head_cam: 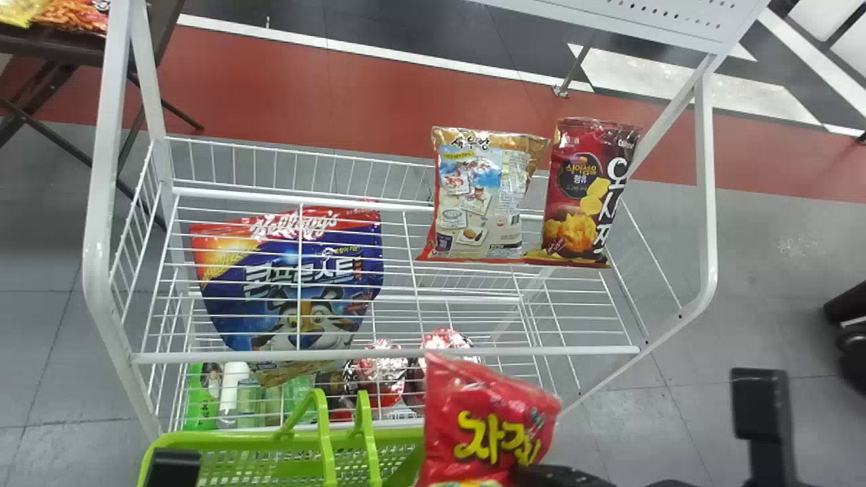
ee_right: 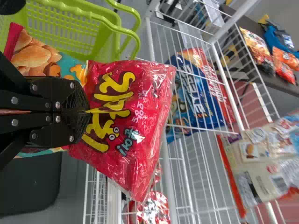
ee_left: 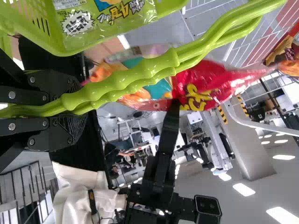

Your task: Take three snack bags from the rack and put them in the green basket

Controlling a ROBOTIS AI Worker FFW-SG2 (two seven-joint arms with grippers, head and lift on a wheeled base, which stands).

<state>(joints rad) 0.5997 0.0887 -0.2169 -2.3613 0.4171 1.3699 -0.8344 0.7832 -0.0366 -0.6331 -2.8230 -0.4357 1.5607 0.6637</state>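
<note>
The right claw (head_cam: 529, 473) is pressed together on the red snack bag (head_cam: 484, 423), pinching it partway along its body. The bag's long axis runs in line with the fingers: the plain red end points past the tips, up and toward the rack (head_cam: 379, 353), leaning a little, and the end with the snack picture trails back beside the claw. Its big yellow lettering faces the head.

Left of that claw is the green basket (head_cam: 223, 441), its handles (ee_left: 135, 77) pinched by the left claw (ee_left: 77, 111); another bag (ee_left: 100, 21) lies inside. Whether the red bag overhangs the rim, I cannot tell.

Beyond the right claw, on the rack's wire shelf, a beige bag (head_cam: 477, 203) and a dark red bag (head_cam: 585, 196) stand side by side; a blue cereal bag (head_cam: 291, 284) is farther left. Past them run a grey floor (head_cam: 778, 270) and a red band (head_cam: 338, 101), with a dark table (head_cam: 159, 27) far left.
</note>
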